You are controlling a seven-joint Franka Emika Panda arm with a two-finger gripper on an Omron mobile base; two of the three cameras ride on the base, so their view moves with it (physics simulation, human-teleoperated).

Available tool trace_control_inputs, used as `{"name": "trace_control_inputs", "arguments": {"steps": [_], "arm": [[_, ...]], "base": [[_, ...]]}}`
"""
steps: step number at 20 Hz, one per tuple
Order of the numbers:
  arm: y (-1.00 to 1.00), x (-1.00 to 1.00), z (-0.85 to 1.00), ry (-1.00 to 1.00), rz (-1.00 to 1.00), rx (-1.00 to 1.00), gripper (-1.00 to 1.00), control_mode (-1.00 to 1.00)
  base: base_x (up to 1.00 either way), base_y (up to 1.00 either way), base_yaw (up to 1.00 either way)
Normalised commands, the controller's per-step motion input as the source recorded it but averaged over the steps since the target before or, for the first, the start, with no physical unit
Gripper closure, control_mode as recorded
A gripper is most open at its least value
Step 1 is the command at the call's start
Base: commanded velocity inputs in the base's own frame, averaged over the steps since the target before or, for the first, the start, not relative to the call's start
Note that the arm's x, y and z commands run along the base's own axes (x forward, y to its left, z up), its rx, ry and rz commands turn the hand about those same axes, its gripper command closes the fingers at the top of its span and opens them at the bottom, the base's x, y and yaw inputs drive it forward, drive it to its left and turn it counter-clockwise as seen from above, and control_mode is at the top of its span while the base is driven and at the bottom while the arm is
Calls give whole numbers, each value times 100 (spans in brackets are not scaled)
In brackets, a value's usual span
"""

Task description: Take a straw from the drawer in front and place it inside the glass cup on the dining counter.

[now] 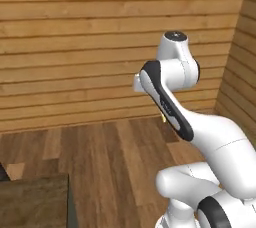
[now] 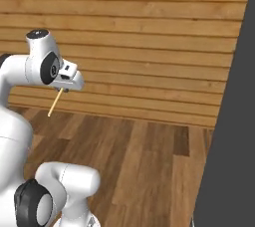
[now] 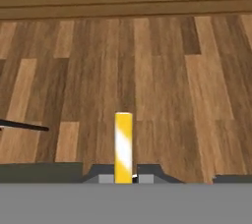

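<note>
Pale-yellow and thin as a reed, the straw (image 3: 123, 147) stands clamped between the two dark finger tips of my gripper (image 3: 123, 178), the jaws drawn tight on its upper end so that most of its length juts out ahead of the hand. From the right base view the same straw (image 2: 55, 102) hangs down and slants a little from the hand, well above the wood-plank floor (image 2: 144, 161); in the left base view I catch just a sliver of it (image 1: 163, 118) peeking past the forearm.

I read the grip near one end as deliberate: the free length is what must go down into the glass cup, and a hold at the middle would leave the fingers fouling the rim. The arm is folded in close and carried high, which I judge to be a travelling posture, keeping so slender a thing clear of cabinets and counter edges while the base is turned toward a plank wall (image 1: 100, 47).

At the lower left of the left base view a corner of dark wood slab (image 1: 35, 199) shows; whether it is the dining counter I cannot tell. My judgement is that the fetch is done and the delivery is ahead. The worry is the straw swivelling in so narrow a pinch.
</note>
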Motion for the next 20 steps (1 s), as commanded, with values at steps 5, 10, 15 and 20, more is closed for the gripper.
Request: {"name": "trace_control_inputs", "arguments": {"steps": [5,10,15,20], "arm": [[0,0,0,0,0,0,100,100],[0,0,0,0,0,0,100,100],[0,0,0,0,0,0,100,100],[0,0,0,0,0,0,100,100]], "base": [[100,-10,38],[100,-6,52],[100,-5,54],[100,-10,55]]}}
